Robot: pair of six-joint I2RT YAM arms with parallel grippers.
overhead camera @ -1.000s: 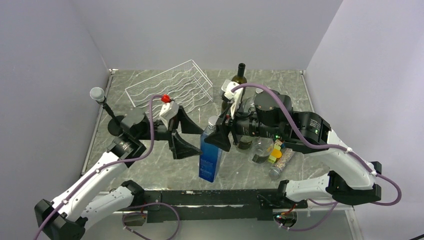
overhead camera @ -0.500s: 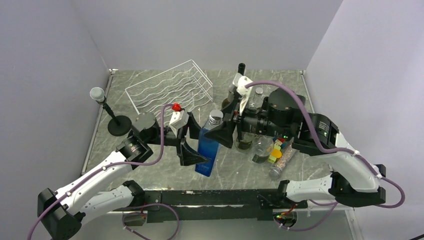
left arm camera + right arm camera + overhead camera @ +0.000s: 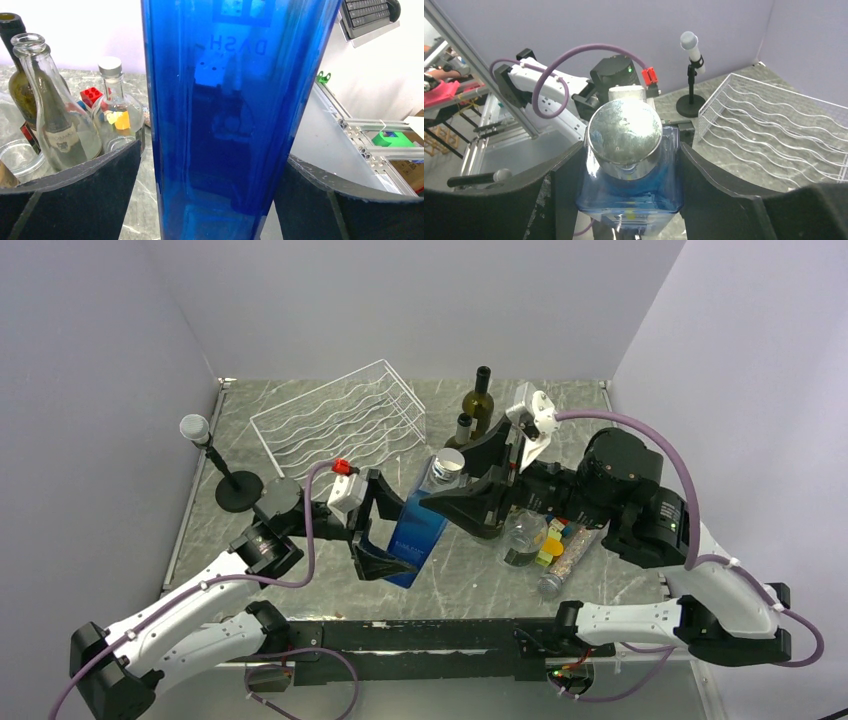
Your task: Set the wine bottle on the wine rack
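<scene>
While left pincer [image 3: 390,528] is open around the one blue bottle [image 3: 418,523] low, right pincer [image 3: 457,473] grips its shoulder. One wine rack [image 3: 340,420], two dark bottles [image 3: 481,405] behind.

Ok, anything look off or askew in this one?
The blue bottle leans steeply, with the left hand open around its lower body and the right hand gripping its shoulder. To its right, a small clear bottle lies on its side.
</scene>
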